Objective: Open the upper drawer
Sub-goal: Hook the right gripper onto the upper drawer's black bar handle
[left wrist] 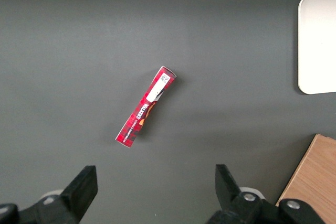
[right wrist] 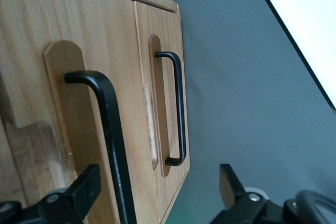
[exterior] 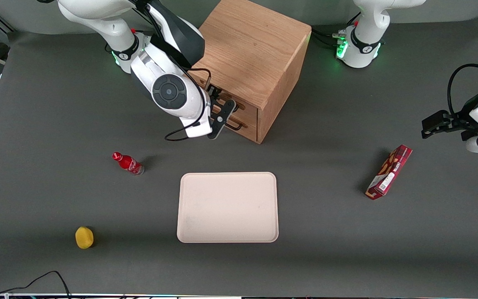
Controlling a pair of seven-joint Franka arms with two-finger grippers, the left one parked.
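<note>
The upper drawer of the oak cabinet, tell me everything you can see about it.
The upper drawer is a light oak-look wooden front with a rounded wooden backing strip and a black wire bar handle. It sits in the oak cube cabinet, above the matching bottom drawer. It stands slightly proud of the bottom drawer's front. The right arm's gripper is open, one finger at the handle; contact can't be confirmed.

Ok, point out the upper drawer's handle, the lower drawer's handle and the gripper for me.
upper drawer handle (right wrist: 113, 140), right wrist view, middle of the black bar.
lower drawer handle (right wrist: 179, 108), right wrist view, middle of the black bar.
gripper (exterior: 221, 109), front view, between its fingertips, in front of the drawers; open.
</note>
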